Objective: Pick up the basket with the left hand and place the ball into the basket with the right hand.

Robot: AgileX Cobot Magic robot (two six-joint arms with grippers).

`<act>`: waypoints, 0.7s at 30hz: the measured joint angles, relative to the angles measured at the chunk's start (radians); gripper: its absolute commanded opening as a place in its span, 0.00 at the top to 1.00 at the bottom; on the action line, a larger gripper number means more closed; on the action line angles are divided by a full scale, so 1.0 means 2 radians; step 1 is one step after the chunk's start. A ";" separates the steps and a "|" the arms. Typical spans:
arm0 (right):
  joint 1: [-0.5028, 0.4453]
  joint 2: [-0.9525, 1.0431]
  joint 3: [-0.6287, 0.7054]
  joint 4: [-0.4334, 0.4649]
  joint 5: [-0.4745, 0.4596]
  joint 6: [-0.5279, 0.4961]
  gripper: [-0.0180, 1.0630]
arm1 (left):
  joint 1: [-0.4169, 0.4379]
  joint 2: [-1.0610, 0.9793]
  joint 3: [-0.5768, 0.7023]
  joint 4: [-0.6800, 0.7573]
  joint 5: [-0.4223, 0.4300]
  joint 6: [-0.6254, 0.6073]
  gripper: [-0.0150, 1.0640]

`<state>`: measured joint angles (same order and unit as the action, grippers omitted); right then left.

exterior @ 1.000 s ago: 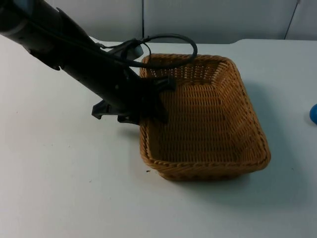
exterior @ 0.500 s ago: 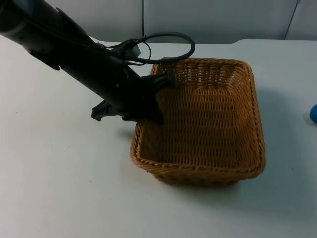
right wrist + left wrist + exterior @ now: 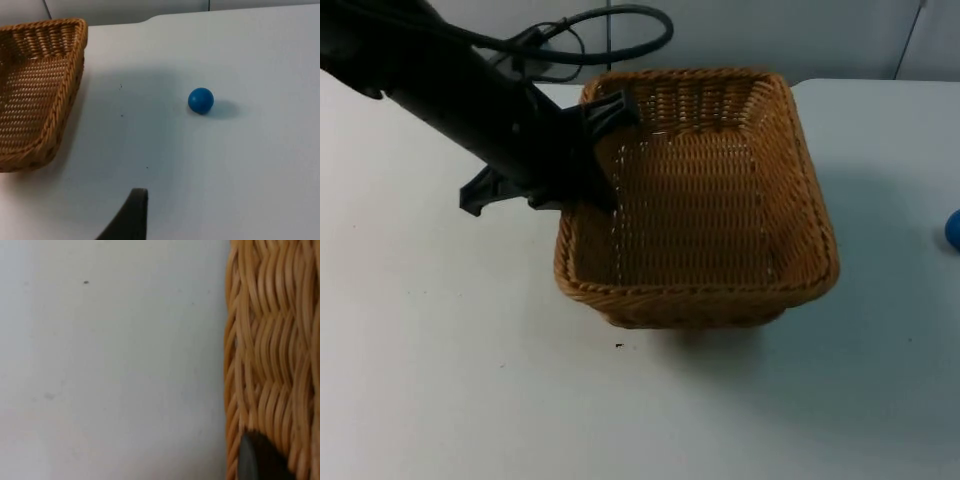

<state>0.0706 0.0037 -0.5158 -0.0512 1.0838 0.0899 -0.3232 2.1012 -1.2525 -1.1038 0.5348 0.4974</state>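
The left gripper (image 3: 582,172) is clamped on the left wall of the basket (image 3: 790,190), one finger inside and one outside, and holds it tilted above the table (image 3: 440,380), its shadow below. In the left wrist view the woven wall (image 3: 270,350) runs beside a black fingertip (image 3: 255,460). The basket has nothing in it. The blue ball (image 3: 201,100) lies on the table well to the right of the basket. Whether the right gripper is released or clenched cannot be told.
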 measured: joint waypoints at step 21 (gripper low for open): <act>0.000 0.000 0.000 0.000 0.001 0.000 0.02 | 0.023 -0.157 0.179 0.000 -0.019 0.013 0.99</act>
<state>0.0706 0.0037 -0.5158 -0.0512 1.0855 0.0899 -0.2771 1.7864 -0.8954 -1.1038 0.4974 0.5239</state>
